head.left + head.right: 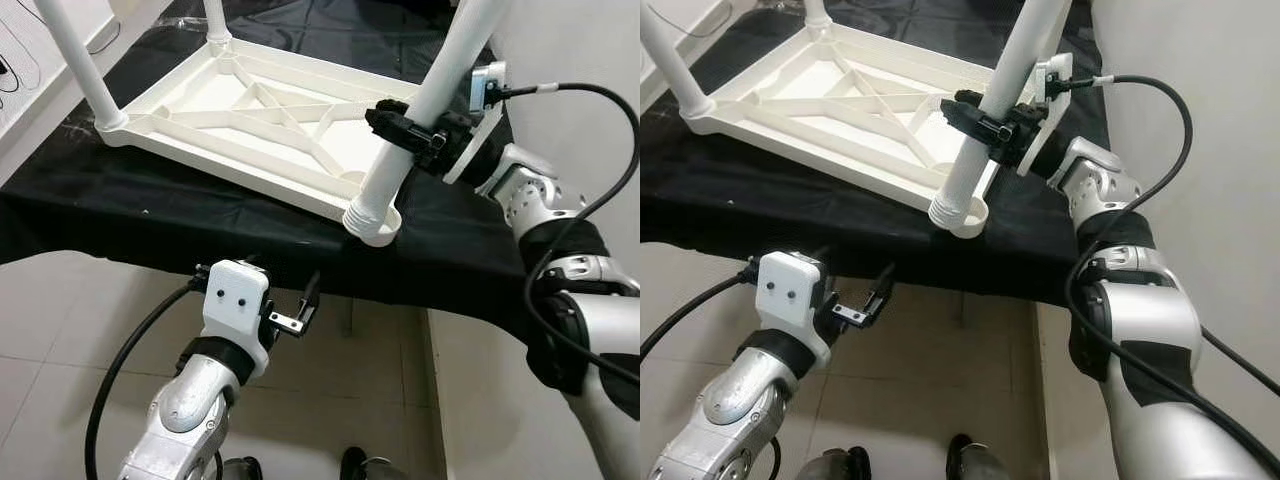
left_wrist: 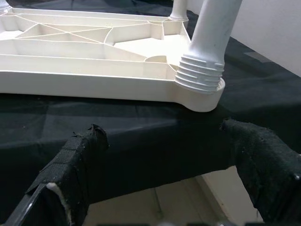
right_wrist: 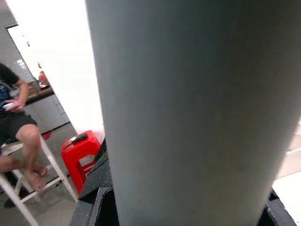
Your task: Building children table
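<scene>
Right gripper [image 1: 408, 133] clamps the leg [image 1: 425, 110] above the tabletop [image 1: 250, 120] corner socket; left gripper [image 1: 300, 312] hangs apart in front of the counter [image 1: 120, 205] edge.

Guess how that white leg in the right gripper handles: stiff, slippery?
Leg: probably stiff, a thick straight plastic tube. Smooth surface, so may slip in the right gripper. Threaded end is held tilted at the rim of the tabletop's corner socket; could tip.

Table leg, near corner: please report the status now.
Right gripper shut on table leg, threaded end at rim of corner socket of upturned table top. Left gripper open, low before the black cloth edge. Nothing in the way.
</scene>
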{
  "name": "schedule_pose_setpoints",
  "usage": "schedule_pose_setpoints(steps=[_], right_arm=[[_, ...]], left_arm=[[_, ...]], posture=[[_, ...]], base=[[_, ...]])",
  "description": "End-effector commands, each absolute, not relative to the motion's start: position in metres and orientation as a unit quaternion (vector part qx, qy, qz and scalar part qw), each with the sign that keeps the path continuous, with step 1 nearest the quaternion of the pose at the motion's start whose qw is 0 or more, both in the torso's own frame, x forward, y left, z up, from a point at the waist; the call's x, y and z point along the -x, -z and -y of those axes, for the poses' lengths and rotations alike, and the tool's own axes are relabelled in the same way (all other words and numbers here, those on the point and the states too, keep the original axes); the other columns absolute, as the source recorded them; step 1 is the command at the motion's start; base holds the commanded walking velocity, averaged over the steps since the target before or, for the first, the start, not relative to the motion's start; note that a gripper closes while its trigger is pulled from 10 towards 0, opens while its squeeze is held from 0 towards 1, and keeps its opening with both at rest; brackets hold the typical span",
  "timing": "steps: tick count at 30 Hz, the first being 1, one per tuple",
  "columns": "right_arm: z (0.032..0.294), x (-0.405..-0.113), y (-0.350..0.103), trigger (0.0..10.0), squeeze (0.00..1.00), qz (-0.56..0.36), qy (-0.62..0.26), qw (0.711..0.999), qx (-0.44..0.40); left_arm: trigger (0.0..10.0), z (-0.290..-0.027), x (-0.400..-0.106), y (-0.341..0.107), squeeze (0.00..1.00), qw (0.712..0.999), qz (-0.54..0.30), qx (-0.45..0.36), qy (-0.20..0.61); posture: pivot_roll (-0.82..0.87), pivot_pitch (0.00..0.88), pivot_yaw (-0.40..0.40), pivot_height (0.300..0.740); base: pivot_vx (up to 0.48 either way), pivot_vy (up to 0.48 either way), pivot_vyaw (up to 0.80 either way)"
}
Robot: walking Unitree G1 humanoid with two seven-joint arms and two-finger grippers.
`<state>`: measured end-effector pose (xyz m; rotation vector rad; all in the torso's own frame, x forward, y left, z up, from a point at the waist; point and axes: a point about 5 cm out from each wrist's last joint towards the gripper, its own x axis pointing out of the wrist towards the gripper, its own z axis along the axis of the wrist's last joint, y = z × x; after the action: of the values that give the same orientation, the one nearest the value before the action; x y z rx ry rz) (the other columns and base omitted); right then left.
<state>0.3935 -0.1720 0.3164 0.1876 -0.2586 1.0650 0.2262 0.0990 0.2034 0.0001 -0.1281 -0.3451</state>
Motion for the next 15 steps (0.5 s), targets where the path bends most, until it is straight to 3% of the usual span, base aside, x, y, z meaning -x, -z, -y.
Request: schedule_pose_setpoints(steps=[1, 15], right_arm=[[0.171, -0.3932, -0.3132, 10.0, 0.0, 0.116, -0.513, 0.847, -0.073], [0.1694, -0.3908, -0.3122, 10.0, 0.0, 0.128, -0.529, 0.839, 0.016]], left_arm=[[10.0, -0.1002, -0.2228, -0.2035, 0.0, 0.984, 0.06, 0.003, 0.171], [10.0, -0.1008, -0.2243, -0.2039, 0.0, 0.984, 0.058, 0.0, 0.17]], posture=[[0.09, 0.309, -0.073, 0.74], [0.09, 0.302, -0.065, 0.74]], base=[[0.0, 0.0, 0.0], [0.0, 0.0, 0.0]])
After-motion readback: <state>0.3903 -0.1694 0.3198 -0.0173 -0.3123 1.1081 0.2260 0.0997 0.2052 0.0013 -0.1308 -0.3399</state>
